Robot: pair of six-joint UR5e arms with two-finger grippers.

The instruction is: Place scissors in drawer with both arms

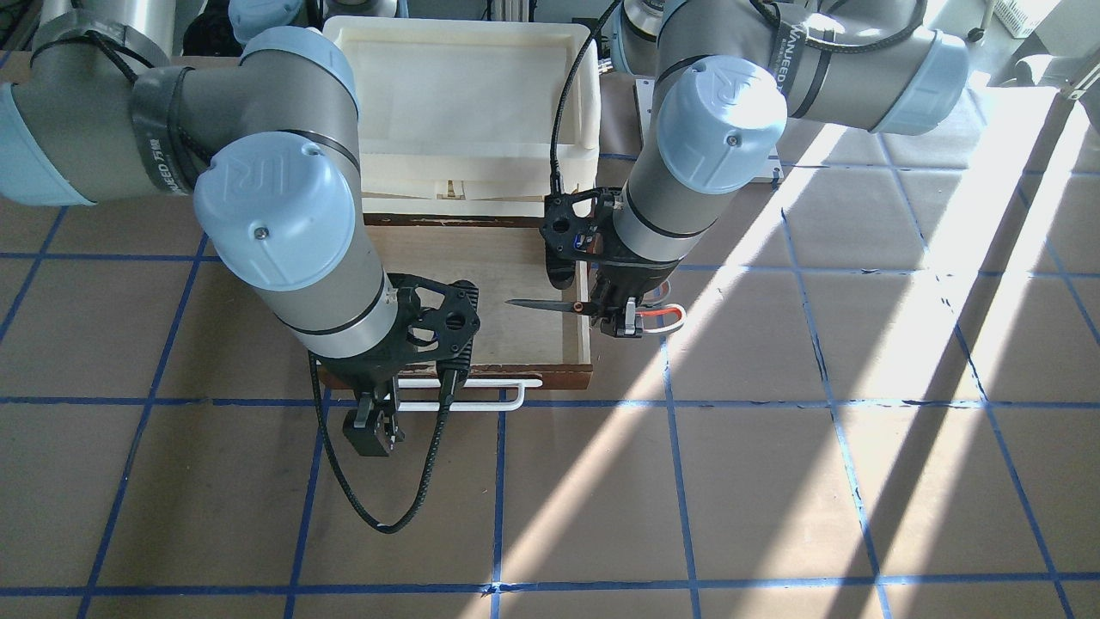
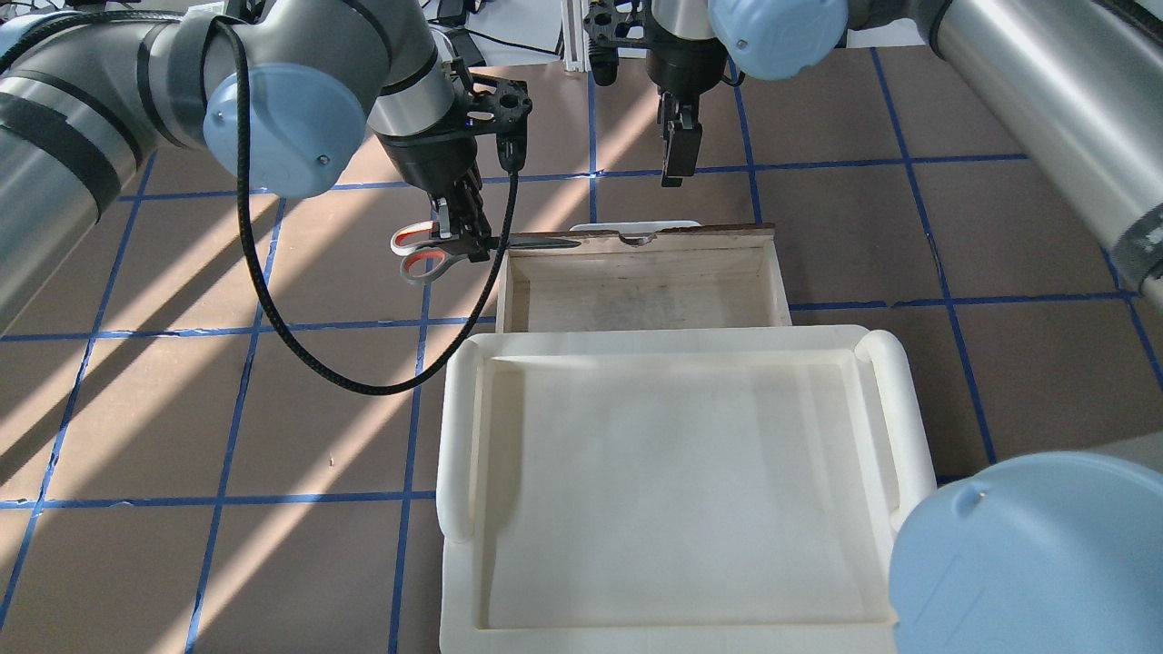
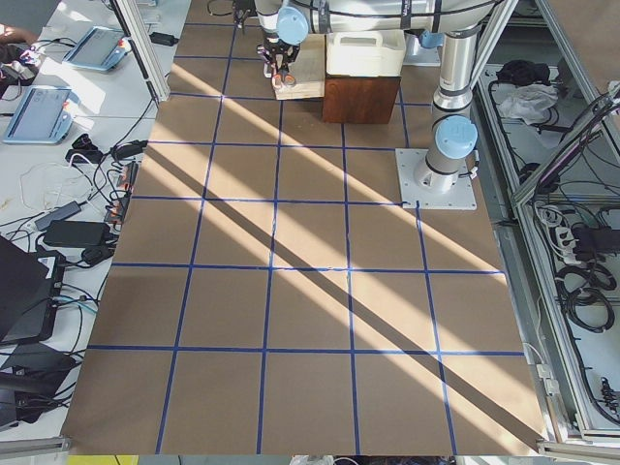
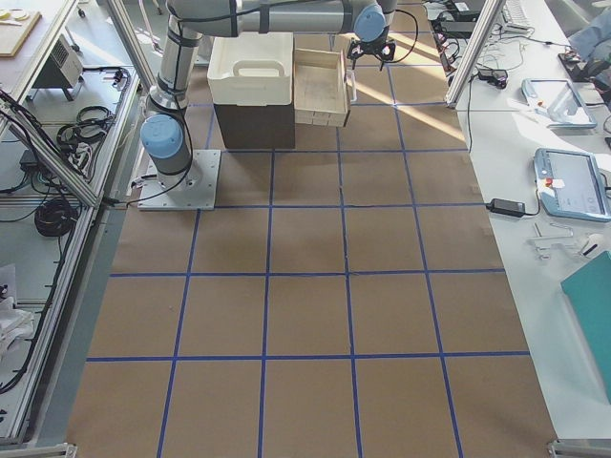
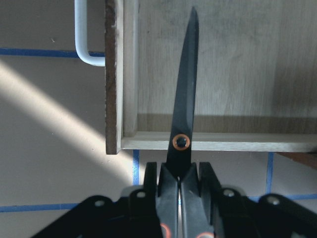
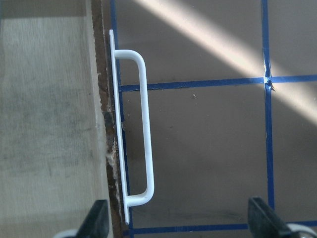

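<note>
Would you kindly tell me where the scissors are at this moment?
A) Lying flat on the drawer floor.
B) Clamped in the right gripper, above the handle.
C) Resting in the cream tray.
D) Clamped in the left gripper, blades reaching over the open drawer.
D: the left gripper is shut on the scissors just behind the pivot. The blades cross the side wall of the open drawer, with the handles outside it.

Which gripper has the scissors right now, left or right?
The left gripper: it is shut on the scissors just behind the pivot, with the blades reaching over the open drawer's side wall. The right gripper hangs open and empty beyond the white handle.
</note>
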